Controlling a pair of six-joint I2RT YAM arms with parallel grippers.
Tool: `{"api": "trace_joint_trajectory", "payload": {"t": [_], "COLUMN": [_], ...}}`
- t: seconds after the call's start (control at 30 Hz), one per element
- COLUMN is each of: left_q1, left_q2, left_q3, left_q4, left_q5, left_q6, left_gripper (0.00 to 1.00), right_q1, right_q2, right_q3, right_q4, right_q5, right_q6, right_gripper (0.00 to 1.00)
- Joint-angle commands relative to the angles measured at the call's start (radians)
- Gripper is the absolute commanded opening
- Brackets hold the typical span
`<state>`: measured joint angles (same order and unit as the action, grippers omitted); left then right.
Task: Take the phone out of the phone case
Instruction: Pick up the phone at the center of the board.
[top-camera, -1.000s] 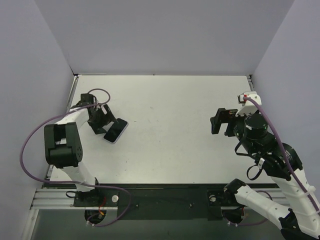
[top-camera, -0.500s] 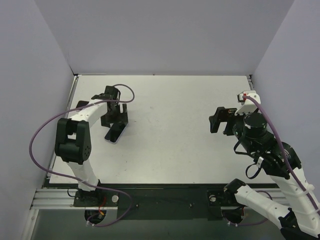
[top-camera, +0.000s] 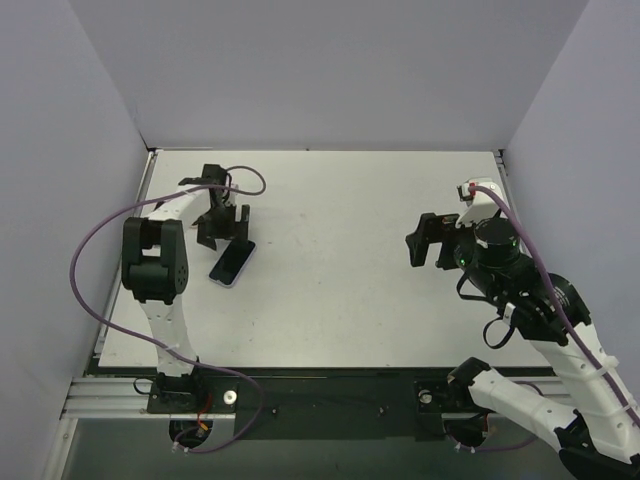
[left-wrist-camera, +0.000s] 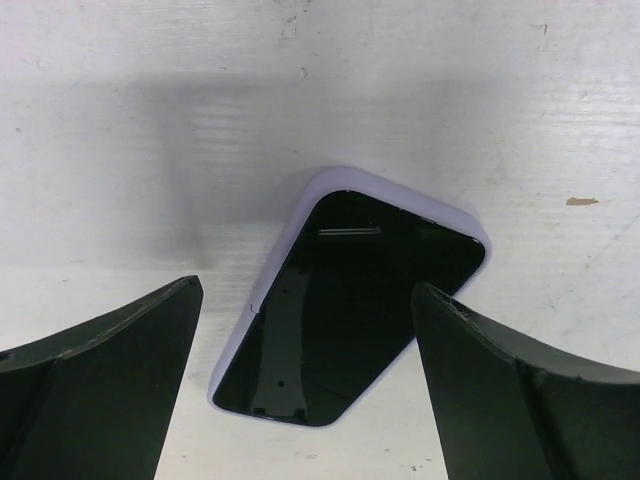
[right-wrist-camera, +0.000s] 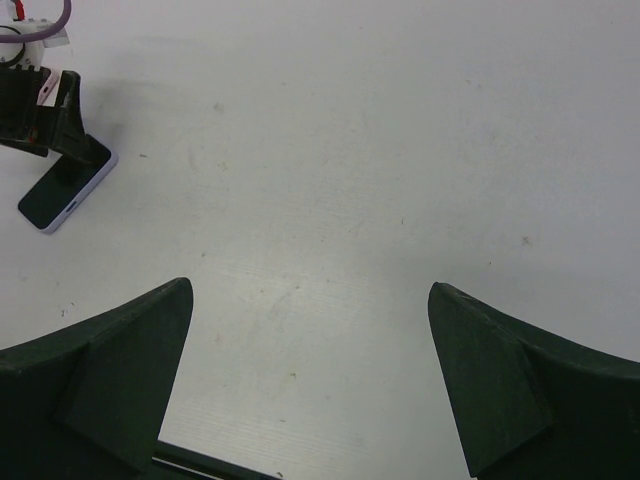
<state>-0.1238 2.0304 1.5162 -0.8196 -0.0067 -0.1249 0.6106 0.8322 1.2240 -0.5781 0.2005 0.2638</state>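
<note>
Phone in its case lies just ahead of the spread left claw.

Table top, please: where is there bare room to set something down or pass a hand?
The middle of the table is bare, between the cased phone on the left and the right tool; so is the far strip along the back wall. It is crowded at the left edge, where the left tool hangs above the phone.
</note>
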Motion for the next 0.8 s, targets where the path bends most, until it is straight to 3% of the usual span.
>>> {"api": "trace_joint_trajectory", "payload": {"t": [0.0,0.2,0.33,0.4,0.63,0.7,0.73,0.77], "left_q1": [0.049,0.03,-0.01,-0.046,-0.171,-0.175,-0.181,-0.186], "left_q2": [-0.025,-0.071,-0.088,-0.094,0.005,0.048,0.059,0.062], "left_q3": [-0.029,-0.152,-0.175,-0.194,-0.139,-0.108,-0.105,-0.1], "left_q4": [0.005,0.059,0.062,0.068,-0.006,-0.041,-0.05,-0.056], "left_q5": [0.192,0.321,0.281,0.242,-0.166,-0.205,-0.225,-0.236], "left_q6": [0.025,-0.016,-0.033,-0.042,-0.137,-0.159,-0.16,-0.162], "left_gripper": [0.97,0.97,0.97,0.97,0.97,0.88,0.76,0.7], "right_q1": [0.009,0.008,0.008,0.008,0.008,0.009,0.009,0.009], "right_q2": [-0.019,-0.041,-0.054,-0.056,-0.036,-0.016,-0.009,0.011], "right_q3": [0.019,0.019,0.002,0.0,-0.014,-0.014,-0.015,-0.014], "right_q4": [0.027,0.023,0.035,0.034,0.047,0.047,0.046,0.043], "right_q5": [-0.007,0.016,0.007,0.005,-0.001,0.008,0.014,0.023], "right_q6": [-0.02,-0.026,-0.014,-0.009,0.017,0.035,0.057,0.06], "right_gripper": [0.98,0.98,0.98,0.98,0.98,1.0,1.0,1.0]}}
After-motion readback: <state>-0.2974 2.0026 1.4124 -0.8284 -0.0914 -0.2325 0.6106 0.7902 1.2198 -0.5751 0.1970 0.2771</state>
